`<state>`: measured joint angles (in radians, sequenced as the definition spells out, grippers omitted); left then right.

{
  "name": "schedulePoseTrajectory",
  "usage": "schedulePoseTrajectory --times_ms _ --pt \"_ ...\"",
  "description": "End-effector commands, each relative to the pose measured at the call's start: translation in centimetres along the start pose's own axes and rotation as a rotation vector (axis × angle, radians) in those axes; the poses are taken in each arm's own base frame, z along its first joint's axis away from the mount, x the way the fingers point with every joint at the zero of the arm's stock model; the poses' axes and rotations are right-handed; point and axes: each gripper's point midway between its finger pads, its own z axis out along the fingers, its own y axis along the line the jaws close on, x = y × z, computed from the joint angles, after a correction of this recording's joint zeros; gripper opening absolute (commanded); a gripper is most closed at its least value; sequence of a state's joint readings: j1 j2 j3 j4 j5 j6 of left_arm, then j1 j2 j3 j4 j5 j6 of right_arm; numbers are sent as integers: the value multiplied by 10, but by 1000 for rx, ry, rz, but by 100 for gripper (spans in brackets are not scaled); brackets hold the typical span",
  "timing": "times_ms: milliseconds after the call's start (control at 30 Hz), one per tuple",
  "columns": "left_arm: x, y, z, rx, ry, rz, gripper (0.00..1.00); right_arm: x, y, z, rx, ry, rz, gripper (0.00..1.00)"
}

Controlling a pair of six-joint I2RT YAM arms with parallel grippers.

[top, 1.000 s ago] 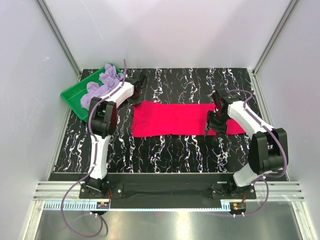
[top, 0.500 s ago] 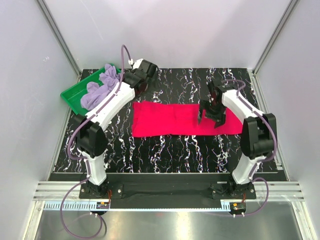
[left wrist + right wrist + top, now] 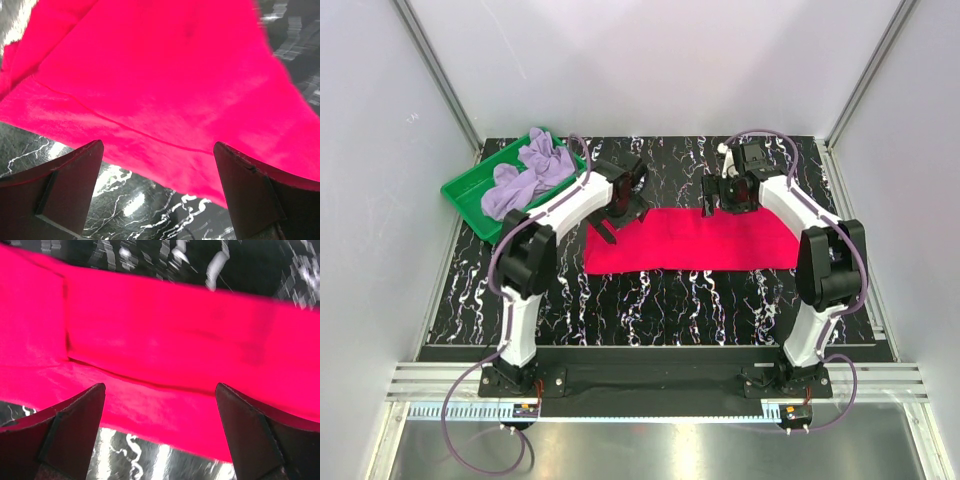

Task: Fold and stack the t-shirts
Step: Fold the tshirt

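Hovering with both sets of jaws apart and empty, left gripper (image 3: 157,150) over the left end and right gripper (image 3: 160,387) over the far edge right of centre of the crimson t-shirt (image 3: 690,240), 1 strip lying long-axis left-to-right mid-table, lavender t-shirt (image 3: 525,170) heaped in the green tray (image 3: 468,205) far-left.

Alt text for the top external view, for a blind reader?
A crimson t-shirt lies in a long strip, the left gripper and right gripper open near its far edge. A lavender t-shirt sits in a green tray.
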<state>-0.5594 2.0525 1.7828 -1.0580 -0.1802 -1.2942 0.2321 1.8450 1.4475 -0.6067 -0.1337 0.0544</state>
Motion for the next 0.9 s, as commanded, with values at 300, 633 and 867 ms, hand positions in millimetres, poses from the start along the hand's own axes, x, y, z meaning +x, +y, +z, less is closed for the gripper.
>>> schedulePoseTrajectory --times_ms 300,633,867 --pt "43 17 22 -148 192 -167 99 -1 10 7 -101 -157 -430 100" --pt "40 25 47 -241 189 -178 99 13 -3 31 -66 -73 -469 100" --pt "32 26 72 -255 157 -73 99 32 -18 52 3 -11 -359 100"
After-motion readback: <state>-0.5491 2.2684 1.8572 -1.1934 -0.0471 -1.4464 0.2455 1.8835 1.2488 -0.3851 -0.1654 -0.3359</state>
